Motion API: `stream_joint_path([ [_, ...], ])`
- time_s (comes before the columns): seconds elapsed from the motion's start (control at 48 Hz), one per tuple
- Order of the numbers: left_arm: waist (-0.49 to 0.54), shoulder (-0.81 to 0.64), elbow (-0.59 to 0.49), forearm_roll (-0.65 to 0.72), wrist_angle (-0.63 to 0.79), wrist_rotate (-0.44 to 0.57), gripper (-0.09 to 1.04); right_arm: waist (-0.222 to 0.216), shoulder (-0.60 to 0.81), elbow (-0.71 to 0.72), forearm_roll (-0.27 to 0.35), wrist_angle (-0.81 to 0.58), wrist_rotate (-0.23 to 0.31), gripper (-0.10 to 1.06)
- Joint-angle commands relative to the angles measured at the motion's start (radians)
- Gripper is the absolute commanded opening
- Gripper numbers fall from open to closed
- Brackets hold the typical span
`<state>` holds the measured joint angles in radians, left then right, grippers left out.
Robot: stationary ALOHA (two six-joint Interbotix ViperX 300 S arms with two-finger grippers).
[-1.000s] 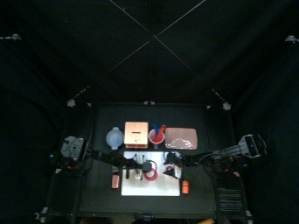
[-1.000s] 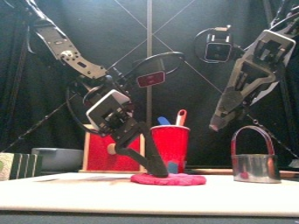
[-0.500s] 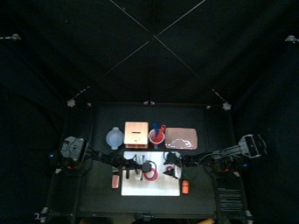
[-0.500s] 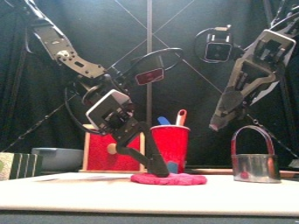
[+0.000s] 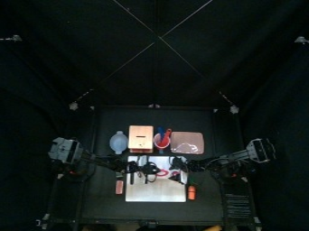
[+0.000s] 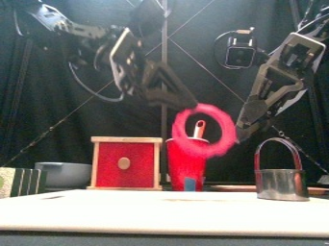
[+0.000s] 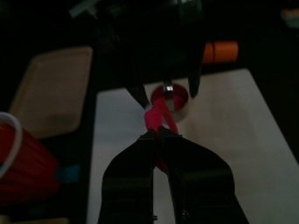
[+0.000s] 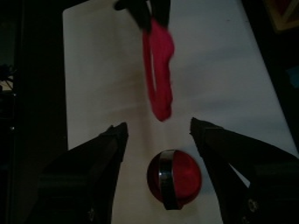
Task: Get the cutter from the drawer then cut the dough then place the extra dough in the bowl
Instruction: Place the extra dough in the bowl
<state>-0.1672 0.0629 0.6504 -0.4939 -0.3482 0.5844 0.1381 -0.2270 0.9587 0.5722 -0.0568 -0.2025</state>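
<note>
The floppy ring of pink dough, a second ago flat on the white cutting board, now hangs above it, pinched in the left gripper; the right gripper hovers nearby, jaws apart. Likely next: carrying it to the blue-grey bowl beyond the board's back-left corner

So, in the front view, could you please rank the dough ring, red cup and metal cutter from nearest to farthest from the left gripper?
1. dough ring: hanging from the left gripper.
2. red cup: standing below it.
3. metal cutter: low on the right.
</note>
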Motion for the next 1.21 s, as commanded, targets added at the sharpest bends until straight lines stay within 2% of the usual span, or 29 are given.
stream_joint_path([
  [0.021, 0.009, -0.141, 0.041, 0.021, -0.098, 0.012, 0.46, -0.002, -0.011, -0.015, -0.002, -0.008, -0.003, 0.92],
  [0.229, 0.109, -0.377, 0.199, 0.015, -0.201, 0.037, 0.46, -0.003, -0.011, -0.018, -0.006, -0.008, -0.003, 0.92],
  [0.5, 0.310, -0.707, 0.457, -0.080, -0.141, 0.040, 0.46, 0.000, -0.011, -0.021, -0.006, -0.003, -0.003, 0.92],
  [0.646, 0.396, -0.831, 0.580, -0.144, -0.087, 0.040, 0.46, -0.006, -0.014, -0.032, -0.018, -0.002, -0.006, 0.92],
  [0.771, 0.433, -0.870, 0.627, -0.181, 0.009, 0.037, 0.46, -0.011, -0.015, -0.041, -0.043, -0.002, -0.003, 0.92],
  [1.021, 0.520, -0.859, 0.663, -0.216, 0.147, 0.034, 0.45, -0.018, -0.015, -0.054, -0.052, 0.011, -0.003, 0.92],
  [1.208, 0.571, -0.830, 0.664, -0.216, 0.170, 0.034, 0.46, -0.017, -0.015, -0.058, -0.046, 0.011, -0.003, 0.92],
])
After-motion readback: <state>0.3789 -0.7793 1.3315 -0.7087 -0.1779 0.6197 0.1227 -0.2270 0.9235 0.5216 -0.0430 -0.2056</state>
